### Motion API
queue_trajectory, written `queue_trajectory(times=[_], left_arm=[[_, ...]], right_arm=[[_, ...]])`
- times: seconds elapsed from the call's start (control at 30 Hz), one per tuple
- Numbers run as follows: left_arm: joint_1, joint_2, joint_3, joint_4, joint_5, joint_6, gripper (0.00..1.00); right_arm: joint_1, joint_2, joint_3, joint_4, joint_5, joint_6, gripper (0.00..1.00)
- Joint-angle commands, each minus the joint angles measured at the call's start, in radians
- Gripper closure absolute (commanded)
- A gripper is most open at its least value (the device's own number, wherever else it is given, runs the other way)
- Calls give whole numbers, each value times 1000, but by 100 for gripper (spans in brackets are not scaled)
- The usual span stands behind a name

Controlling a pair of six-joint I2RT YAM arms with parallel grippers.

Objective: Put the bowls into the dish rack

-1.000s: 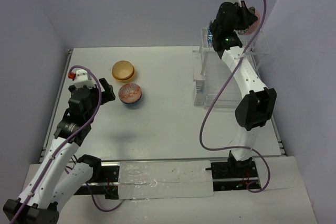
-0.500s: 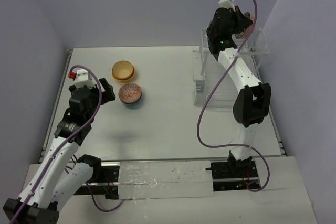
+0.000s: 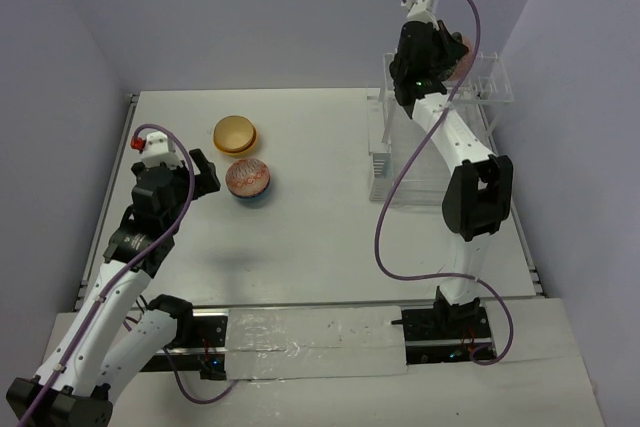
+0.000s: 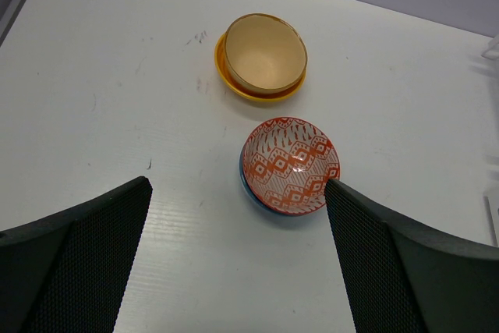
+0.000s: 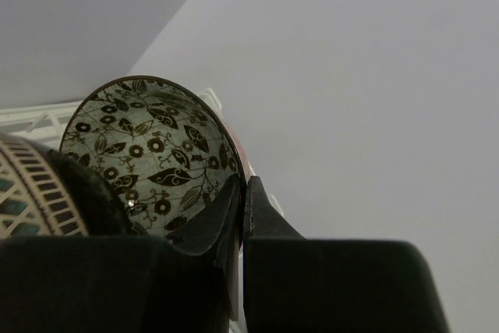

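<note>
The right arm point(image 3: 462, 152) reaches up high over the far end of the dish rack point(image 3: 380, 107). The right jaws are pinched on the rim of a leaf-patterned bowl point(image 5: 148, 154), which is held on edge beside a banded bowl point(image 5: 27, 185). The left arm point(image 3: 140, 237) is held well above the table point(image 3: 320, 237), and the left jaws are spread wide with nothing in them. Just ahead of them, a tan bowl point(image 4: 265, 52) sits inside a yellow bowl point(image 4: 257, 97), and a red-patterned bowl point(image 4: 290, 163) sits inside a blue bowl point(image 4: 256, 197).
</note>
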Motion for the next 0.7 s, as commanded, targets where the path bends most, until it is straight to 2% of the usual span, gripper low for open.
queue_trajectory(times=[0.0,0.53,0.67], left_arm=[[-4,-5,-7,27,3,6,1],[-4,-16,-7,27,6,7,1],[-4,-17,-7,27,8,7,1]], right_arm=[[16,-20,3,-4,-36,51,100],[56,-26,12,-80,-71,79,100],[69,-20,9,-103,-72,94,95]])
